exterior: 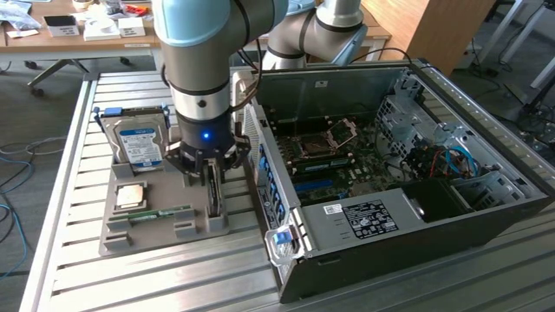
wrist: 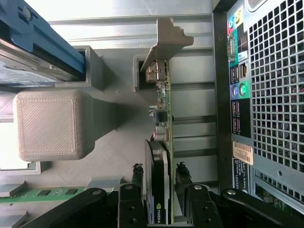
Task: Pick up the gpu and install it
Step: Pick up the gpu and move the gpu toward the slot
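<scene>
The gpu (exterior: 214, 195) stands on edge in the grey holder (exterior: 152, 227) on the bench (exterior: 156, 279), left of centre in the exterior frame. The hand (exterior: 212, 174) straddles it, fingers spread either side, not pinching. To my eye, a good grasp needs pads centred and flat on both faces.
</scene>
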Available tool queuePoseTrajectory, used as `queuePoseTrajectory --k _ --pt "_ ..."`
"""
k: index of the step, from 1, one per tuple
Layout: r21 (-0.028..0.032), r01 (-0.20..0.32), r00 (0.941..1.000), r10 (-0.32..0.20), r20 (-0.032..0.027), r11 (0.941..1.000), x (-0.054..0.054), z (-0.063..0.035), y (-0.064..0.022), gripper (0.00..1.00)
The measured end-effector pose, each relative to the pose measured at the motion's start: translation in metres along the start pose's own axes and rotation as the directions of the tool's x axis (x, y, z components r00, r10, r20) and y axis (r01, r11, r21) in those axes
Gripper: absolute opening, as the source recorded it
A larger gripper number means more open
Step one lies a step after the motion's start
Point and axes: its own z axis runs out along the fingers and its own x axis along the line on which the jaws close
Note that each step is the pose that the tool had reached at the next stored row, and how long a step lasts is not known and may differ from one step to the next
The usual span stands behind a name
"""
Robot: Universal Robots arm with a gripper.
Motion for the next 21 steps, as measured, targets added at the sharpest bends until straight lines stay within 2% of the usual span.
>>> queuePoseTrajectory --k 9,21 --pt "0.0 -0.001 1.0 0.001 0.0001 1.0 0.0005 0.0042 0.0016 0.42" --pt "0.0 -0.001 1.0 0.001 0.0001 1.0 0.0006 0.0044 0.0018 0.42"
